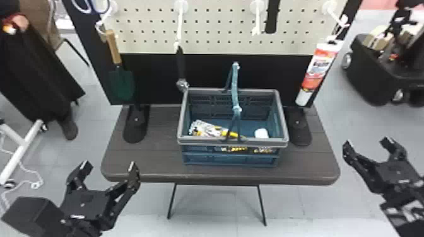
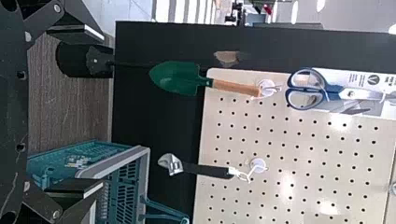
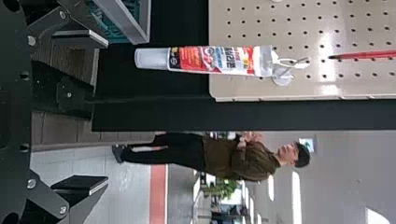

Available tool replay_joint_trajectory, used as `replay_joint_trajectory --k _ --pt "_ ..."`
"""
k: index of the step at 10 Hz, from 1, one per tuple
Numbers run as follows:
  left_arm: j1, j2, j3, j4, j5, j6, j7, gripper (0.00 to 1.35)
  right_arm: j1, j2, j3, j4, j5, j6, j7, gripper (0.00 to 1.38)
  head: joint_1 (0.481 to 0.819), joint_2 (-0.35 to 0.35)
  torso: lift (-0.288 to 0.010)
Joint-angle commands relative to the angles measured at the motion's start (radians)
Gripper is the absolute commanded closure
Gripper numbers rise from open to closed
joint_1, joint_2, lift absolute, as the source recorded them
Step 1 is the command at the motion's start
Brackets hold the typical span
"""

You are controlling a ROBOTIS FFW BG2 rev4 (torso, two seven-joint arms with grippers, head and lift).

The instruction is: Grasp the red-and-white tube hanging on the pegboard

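Rightward, red-and-white tube on pegboard.

Blue basket, grey-rimmed, stands on dark table, handle upright. Inside lie a yellow-and-white pack and a small white item. Behind, a green trowel, a black-handled wrench and blue scissors hang from white hooks.

red-and-white tube: hanging at right edge of pegboard | left gripper: fingers apart | right gripper: fingers apart
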Motion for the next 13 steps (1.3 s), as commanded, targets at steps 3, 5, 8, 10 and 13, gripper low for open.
replay_joint_trajectory --k 3,5,8,10,13 --pt "-0.022 0.011 -0.002 0.005 0.005 -0.005 0.000 0.21 -0.213 -0.031 -0.054 0.132 0.064 0.058 0.154 0.25 0.819 0.008 -0.100" --pt "-0.031 0.014 -0.005 0.010 0.005 -0.007 0.000 0.21 -0.309 -0.053 -0.064 0.140 0.118 0.118 0.209 0.25 0.819 0.008 -0.100" --pt "-0.042 0.017 -0.008 0.020 0.006 -0.010 0.000 0.21 -0.464 -0.133 -0.032 0.243 0.118 0.233 0.318 0.25 0.819 0.008 -0.100" --pt "-0.050 0.025 -0.016 0.025 0.010 -0.011 0.000 0.21 -0.552 -0.183 0.044 0.329 0.055 0.302 0.395 0.25 0.819 0.008 -0.100" --pt "-0.065 0.029 -0.024 0.037 0.013 -0.010 0.000 0.21 -0.704 -0.252 0.178 0.483 -0.032 0.361 0.469 0.25 0.819 0.008 -0.100"
